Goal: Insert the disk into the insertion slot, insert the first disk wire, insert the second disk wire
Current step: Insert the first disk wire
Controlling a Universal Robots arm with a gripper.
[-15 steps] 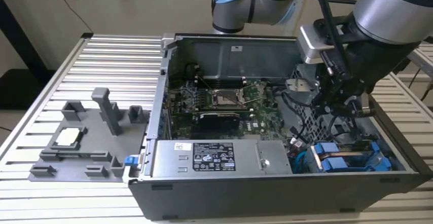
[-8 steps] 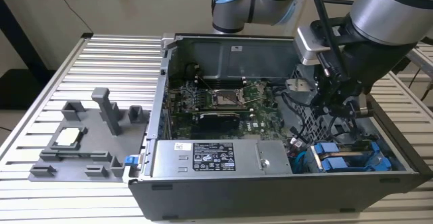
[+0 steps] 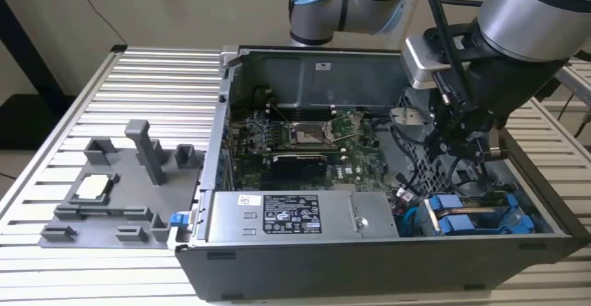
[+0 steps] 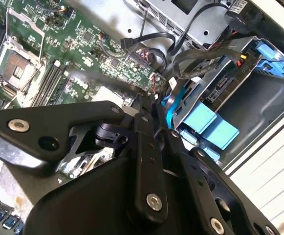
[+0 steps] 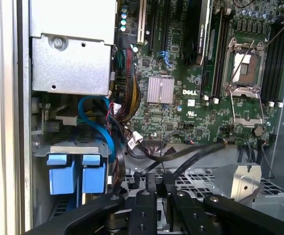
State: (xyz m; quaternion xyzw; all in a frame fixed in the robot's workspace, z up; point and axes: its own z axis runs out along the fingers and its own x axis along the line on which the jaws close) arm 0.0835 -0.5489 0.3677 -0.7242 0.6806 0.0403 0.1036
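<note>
The disk's bright blue carrier (image 3: 450, 216) sits in the drive bay at the computer case's front corner, on the exterior view's right. Its two blue tabs (image 5: 77, 174) face outward under a grey bracket, and they show again in the second wrist view (image 4: 211, 126). The drive body is mostly hidden inside the bay. A blue wire (image 5: 102, 128) loops beside the bay, and black wires (image 5: 185, 155) run across the case floor just ahead of my fingertips. My gripper (image 3: 464, 148) (image 5: 160, 182) (image 4: 149, 108) hangs inside the case above and behind the bay, fingers nearly closed. I cannot tell whether anything is pinched.
The motherboard (image 3: 305, 136) and power supply (image 3: 286, 216) take up the rest of the open case (image 3: 369, 264). Another blue carrier front (image 4: 273, 56) sits further along the bay. A grey fixture (image 3: 120, 188) with posts lies on the slatted table (image 3: 148, 84) at the exterior view's left.
</note>
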